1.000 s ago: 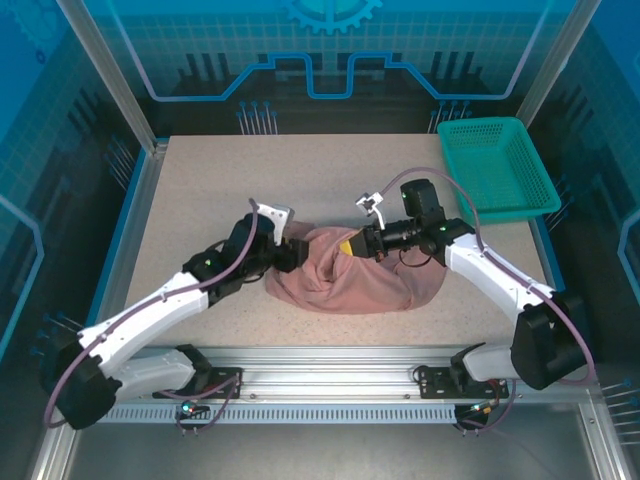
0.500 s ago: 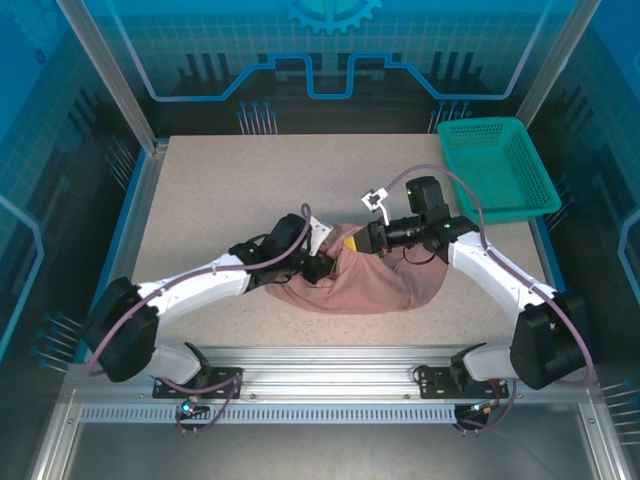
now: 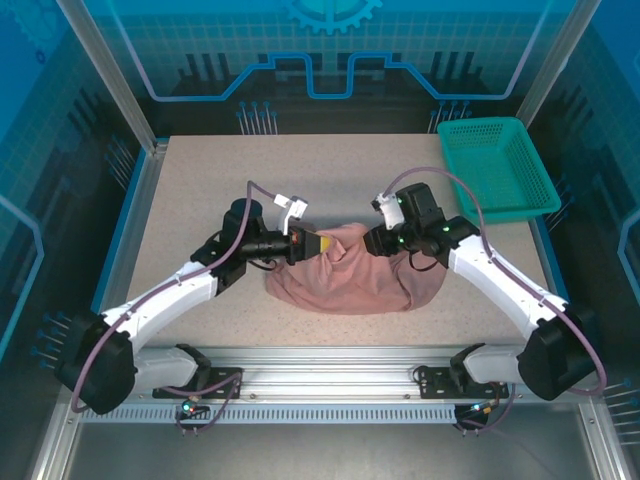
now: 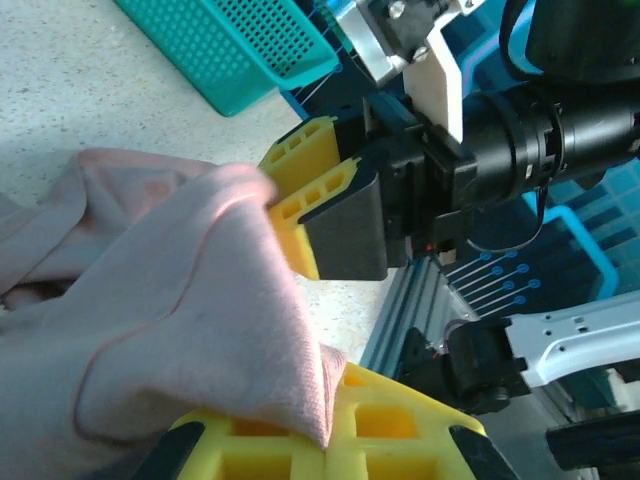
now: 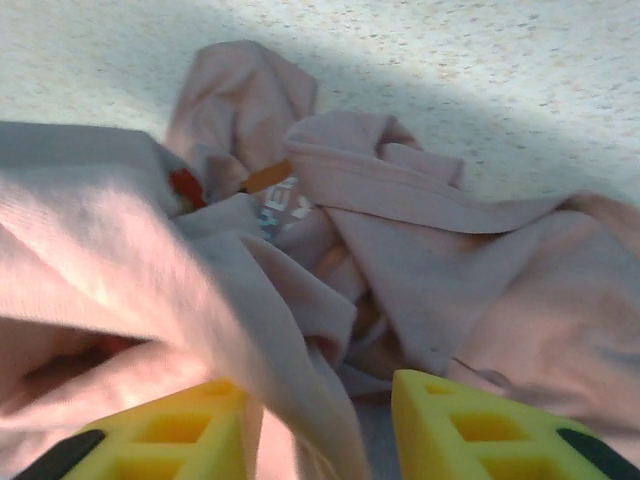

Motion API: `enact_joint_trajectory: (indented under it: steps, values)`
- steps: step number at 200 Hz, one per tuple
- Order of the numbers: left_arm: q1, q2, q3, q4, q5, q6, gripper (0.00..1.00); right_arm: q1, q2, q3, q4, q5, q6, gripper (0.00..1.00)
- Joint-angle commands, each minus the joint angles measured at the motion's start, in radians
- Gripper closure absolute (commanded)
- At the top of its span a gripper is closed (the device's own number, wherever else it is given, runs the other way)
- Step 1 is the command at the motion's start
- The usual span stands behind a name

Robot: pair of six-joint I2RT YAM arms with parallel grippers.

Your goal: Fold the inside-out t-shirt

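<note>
The inside-out t-shirt (image 3: 355,282) is a crumpled salmon-pink heap at the table's near middle. My left gripper (image 3: 321,243) is shut on its upper left edge, and in the left wrist view the yellow fingertips (image 4: 400,425) pinch a pink fold (image 4: 180,330). My right gripper (image 3: 371,241) hovers over the heap's top right part. In the right wrist view its yellow fingers (image 5: 480,430) stand apart, open, with a loose fold (image 5: 300,370) draped between them. A small orange-red print and a tag (image 5: 268,190) show among the folds. The right gripper's fingers (image 4: 305,190) sit just beyond the pinched cloth.
A teal mesh basket (image 3: 497,165) stands at the table's far right corner, also seen as the basket (image 4: 225,45) from the left wrist. Speckled beige table (image 3: 200,180) lies bare behind and left of the shirt. Blue frame rails run along the table's sides.
The left gripper reached into the heap, shut on the shirt's edge and rose a little. The right gripper let go of the cloth and opened, staying over the heap.
</note>
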Motion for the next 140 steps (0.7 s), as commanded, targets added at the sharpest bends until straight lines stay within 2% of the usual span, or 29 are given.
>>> enact_joint_trajectory:
  steps: [1, 19, 45, 65, 102, 116, 140]
  values:
    - [0.01, -0.009, -0.011, 0.04, 0.042, -0.061, 1.0, 0.064, -0.1, 0.026, -0.069, 0.154, -0.043, 0.56]
    - [0.01, -0.004, -0.011, 0.042, 0.04, -0.069, 1.0, 0.134, -0.178, -0.024, -0.013, 0.108, -0.076, 0.55]
    - [0.011, -0.009, -0.012, 0.041, 0.038, -0.067, 1.0, 0.162, -0.228, -0.112, 0.12, -0.075, -0.09, 0.58]
    - [0.01, -0.014, -0.009, 0.032, 0.035, -0.058, 1.0, 0.162, -0.197, -0.126, 0.197, -0.205, -0.094, 0.56]
    - [0.011, -0.024, -0.013, 0.018, 0.032, -0.045, 1.0, 0.154, -0.091, -0.087, 0.252, -0.255, -0.102, 0.56]
    - [0.01, -0.027, -0.016, 0.009, 0.027, -0.037, 1.0, 0.152, -0.062, -0.073, 0.272, -0.272, -0.102, 0.65]
    - [0.013, -0.037, -0.025, -0.012, -0.002, -0.022, 1.0, 0.149, -0.048, -0.034, 0.228, -0.281, -0.126, 0.97]
